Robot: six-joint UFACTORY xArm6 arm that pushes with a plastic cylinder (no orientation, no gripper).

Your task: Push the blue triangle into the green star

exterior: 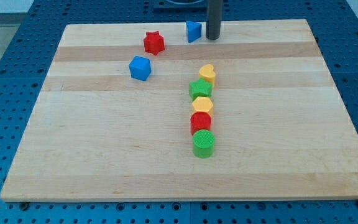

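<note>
A: Item one, the task's piece?
B: Blue triangle [194, 30], near the worktop's [104, 155] far edge at the view's top. My tip [212, 38] stood just beside it on the view's right; whether the two touched could not be told from this angle.

A: Fingers?
B: None fitted. The arm ended in a straight dark rod, so there was nothing to be spread or pressed together.

A: Item two, the landmark?
B: Green star [200, 89], second from the top in a close column of five blocks. It lay well below the blue triangle, a little toward the view's right.

A: The rest of that column, relative to the star?
B: Yellow heart [207, 74] directly above, touching. Yellow hexagon [202, 104] directly below, then a red cylinder [201, 122], then a green cylinder [204, 143] at the bottom.

A: Loose pieces?
B: Blue cube [140, 68], up and to the view's left of the star, apart from it. Red star [154, 43], farther up and slightly to the right of the cube, lying left of the blue triangle.
</note>
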